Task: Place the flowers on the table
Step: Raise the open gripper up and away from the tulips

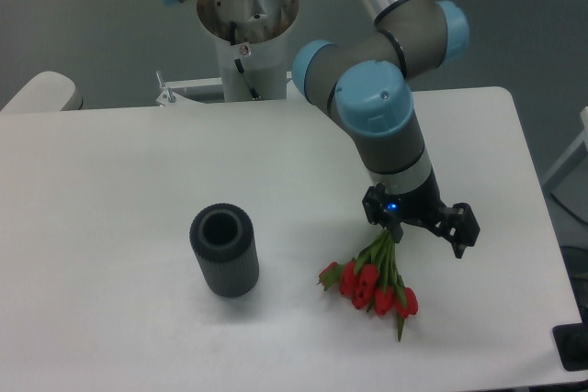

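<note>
The flowers [372, 286], a small bunch of red tulip buds with green leaves and thin stems, lie on the white table [110, 190] at the front right, buds pointing toward the front edge. Their stems run up and back under my gripper [418, 225]. The gripper points down from well above the stem ends. Its two black fingers [462, 229] stand spread apart, one on each side, so it looks open, with the stems near the left finger. The very ends of the stems are hidden by the gripper body.
A dark grey ribbed cylinder vase [224, 250] stands upright and open-topped left of the flowers, about a hand's width away. The arm's base [246, 16] is at the back centre. The table's right edge [537, 199] is close to the gripper.
</note>
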Controlling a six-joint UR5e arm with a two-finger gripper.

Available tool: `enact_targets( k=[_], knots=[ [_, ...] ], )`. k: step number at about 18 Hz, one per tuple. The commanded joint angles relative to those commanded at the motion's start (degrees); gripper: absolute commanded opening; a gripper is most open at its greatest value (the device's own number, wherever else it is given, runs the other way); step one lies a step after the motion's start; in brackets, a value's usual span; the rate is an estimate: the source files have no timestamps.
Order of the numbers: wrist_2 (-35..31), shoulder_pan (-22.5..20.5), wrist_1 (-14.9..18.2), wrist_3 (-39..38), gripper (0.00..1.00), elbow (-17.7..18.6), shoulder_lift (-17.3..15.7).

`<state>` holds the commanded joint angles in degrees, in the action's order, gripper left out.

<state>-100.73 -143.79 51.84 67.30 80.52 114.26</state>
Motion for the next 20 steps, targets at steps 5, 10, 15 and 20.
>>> enact_targets(
  k=[5, 10, 15, 20],
  knots=[
    [5.8, -2.0, 5.1, 3.2, 1.0, -3.0, -0.1],
    [12.7, -5.9, 8.3, 12.5, 1.0, -3.2, -1.2],
    [17.9, -10.4, 14.2, 25.0, 1.0, -4.3, -1.8],
    [16.9, -10.2, 14.7, 24.2, 1.0, -3.4, -2.5]
  ],
)
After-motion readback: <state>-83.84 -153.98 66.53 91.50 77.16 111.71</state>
